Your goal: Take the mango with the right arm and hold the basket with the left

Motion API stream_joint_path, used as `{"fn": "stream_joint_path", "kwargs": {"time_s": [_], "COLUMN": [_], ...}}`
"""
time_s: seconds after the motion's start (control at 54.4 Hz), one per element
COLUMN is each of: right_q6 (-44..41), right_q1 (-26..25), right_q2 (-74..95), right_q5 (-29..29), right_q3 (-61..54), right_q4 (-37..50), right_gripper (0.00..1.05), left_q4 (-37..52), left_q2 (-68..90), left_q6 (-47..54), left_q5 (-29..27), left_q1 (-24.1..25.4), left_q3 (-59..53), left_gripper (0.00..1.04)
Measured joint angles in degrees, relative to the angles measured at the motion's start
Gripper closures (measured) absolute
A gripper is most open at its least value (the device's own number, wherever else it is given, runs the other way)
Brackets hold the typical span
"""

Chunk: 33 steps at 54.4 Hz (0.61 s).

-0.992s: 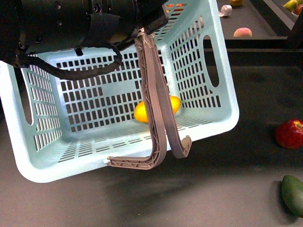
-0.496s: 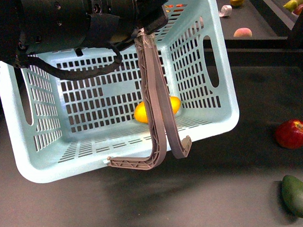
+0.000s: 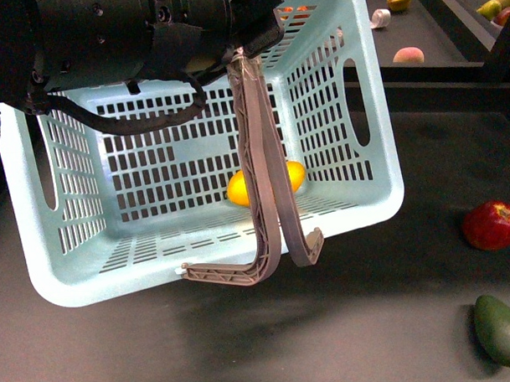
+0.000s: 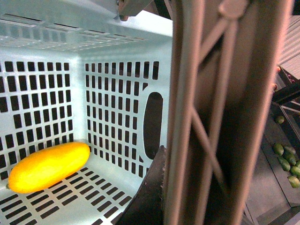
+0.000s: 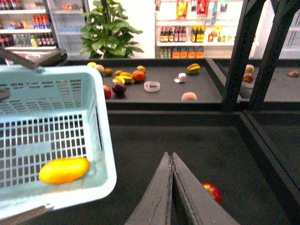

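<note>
The mango [image 3: 238,190] lay on the slotted floor of the basket [image 3: 40,274], against a wall. The left pincer [image 3: 246,50] pinched the handles [image 3: 262,157] — the right pincer [image 5: 169,161] was pressed together, empty, right of the basket.

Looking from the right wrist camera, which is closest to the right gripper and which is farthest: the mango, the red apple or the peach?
1. Red apple, on the table just beside the right gripper.
2. Mango, inside the basket.
3. Peach, on the far shelf.
</note>
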Motion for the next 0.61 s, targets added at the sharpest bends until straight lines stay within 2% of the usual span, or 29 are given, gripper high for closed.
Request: {"fn": "stream_joint_path", "kwargs": {"time_s": [0.055, 0.57, 0.606], "right_q6": [0.0, 0.0, -0.13], "right_q1": [0.0, 0.0, 0.0], "right_q2": [-3.69, -4.35, -4.35], "right_q5": [0.02, 0.02, 0.02], "right_q3": [0.0, 0.0, 0.0], "right_q4": [-2.67, -2.93, -2.93], "right_gripper": [1.03, 1.03, 1.0], "left_q4": [0.0, 0.0, 0.0], "left_q2": [0.0, 0.0, 0.0], "left_q6": [0.02, 0.04, 0.0], "left_q5": [0.04, 0.02, 0.04], "left_q1": [0.0, -0.02, -0.02], "left_q3": [0.0, 0.0, 0.0], "left_gripper": [0.99, 0.99, 0.99]}}
